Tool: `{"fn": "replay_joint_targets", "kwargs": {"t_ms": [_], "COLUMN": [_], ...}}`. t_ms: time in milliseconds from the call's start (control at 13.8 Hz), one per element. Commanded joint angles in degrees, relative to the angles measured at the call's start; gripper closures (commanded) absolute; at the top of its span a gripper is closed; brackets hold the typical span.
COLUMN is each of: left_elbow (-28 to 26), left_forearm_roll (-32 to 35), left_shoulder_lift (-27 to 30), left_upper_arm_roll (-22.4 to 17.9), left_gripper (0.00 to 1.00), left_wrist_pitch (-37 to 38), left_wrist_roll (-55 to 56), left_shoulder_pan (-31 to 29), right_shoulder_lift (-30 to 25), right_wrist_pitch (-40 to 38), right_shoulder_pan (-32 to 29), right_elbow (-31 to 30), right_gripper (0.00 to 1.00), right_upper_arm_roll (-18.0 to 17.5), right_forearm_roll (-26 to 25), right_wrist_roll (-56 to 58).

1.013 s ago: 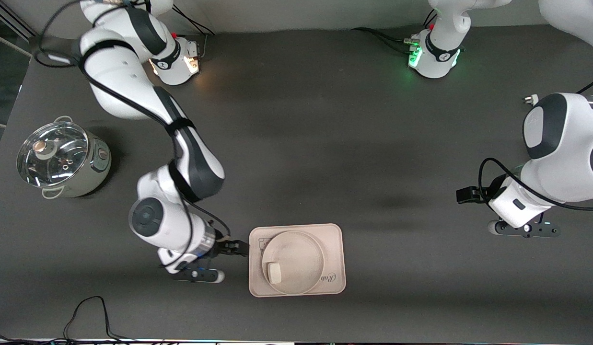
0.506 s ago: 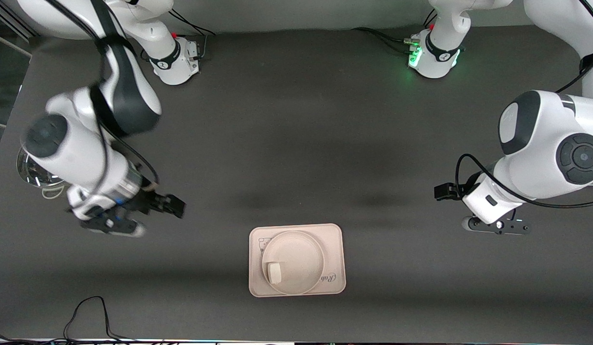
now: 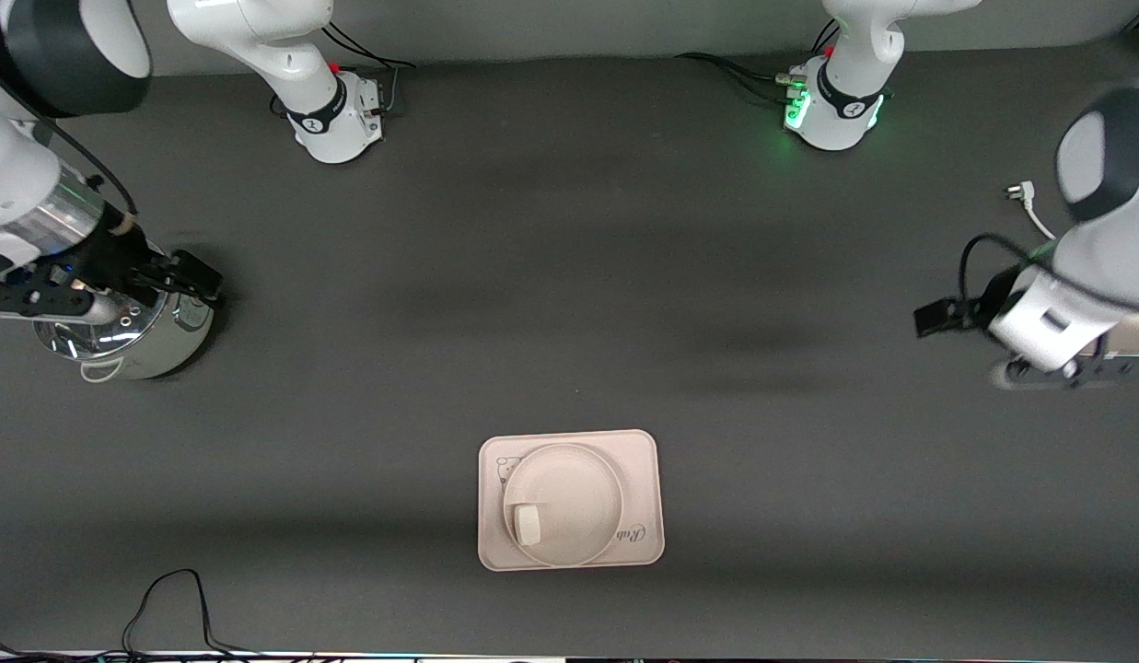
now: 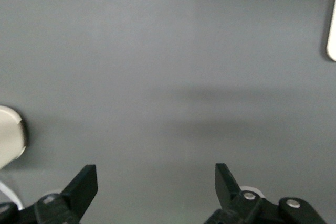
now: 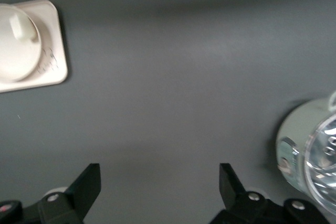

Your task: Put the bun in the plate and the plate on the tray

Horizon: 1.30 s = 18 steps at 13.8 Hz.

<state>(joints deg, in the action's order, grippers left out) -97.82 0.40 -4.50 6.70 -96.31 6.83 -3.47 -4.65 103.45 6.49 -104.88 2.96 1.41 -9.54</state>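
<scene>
The tiny white bun lies in the round cream plate, which sits on the rectangular cream tray near the front camera at the table's middle. The right wrist view shows the tray, the plate and the bun. My right gripper is open and empty, up over the pot at the right arm's end. My left gripper is open and empty, over bare table at the left arm's end; in its wrist view only a sliver of the tray shows.
A cream pot with a glass lid stands at the right arm's end of the table; it also shows in the right wrist view. A white plug and cable lie near the left arm. A black cable lies at the table's front edge.
My right gripper has drawn back from beside the tray and risen to over the pot. My left arm has lifted and drawn toward its end of the table. Bun, plate and tray have not moved.
</scene>
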Motion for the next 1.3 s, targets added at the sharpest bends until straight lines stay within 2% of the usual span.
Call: {"fn": "replay_joint_targets", "kwargs": {"t_ms": [0, 289, 1230], "left_elbow": [-7.21, -7.56, -4.49], "left_forearm_roll": [0.65, 1.27, 1.18], "left_shoulder_lift": [10.37, 13.02, 11.53], "left_upper_arm_roll": [-0.02, -0.55, -0.46], "left_gripper": [0.0, 0.0, 0.0], "left_wrist_pitch": [2.08, 3.85, 4.82], "left_wrist_roll": [-0.58, -4.45, -4.54], "left_shoulder_pan": [-1.8, -3.56, -3.3], "right_shoulder_lift": [-1.24, -1.24, 2.1], "right_wrist_pitch": [-1.41, -1.49, 0.7], "right_shoulder_pan": [-0.68, -2.44, -1.65], "right_elbow": [-1.38, -1.47, -1.03], "right_gripper": [0.0, 0.0, 0.0], "right_upper_arm_roll": [-1.29, -3.67, -3.58], "right_forearm_roll": [-0.35, -0.35, -0.79], "right_wrist_roll": [0.93, -3.28, -3.38]}}
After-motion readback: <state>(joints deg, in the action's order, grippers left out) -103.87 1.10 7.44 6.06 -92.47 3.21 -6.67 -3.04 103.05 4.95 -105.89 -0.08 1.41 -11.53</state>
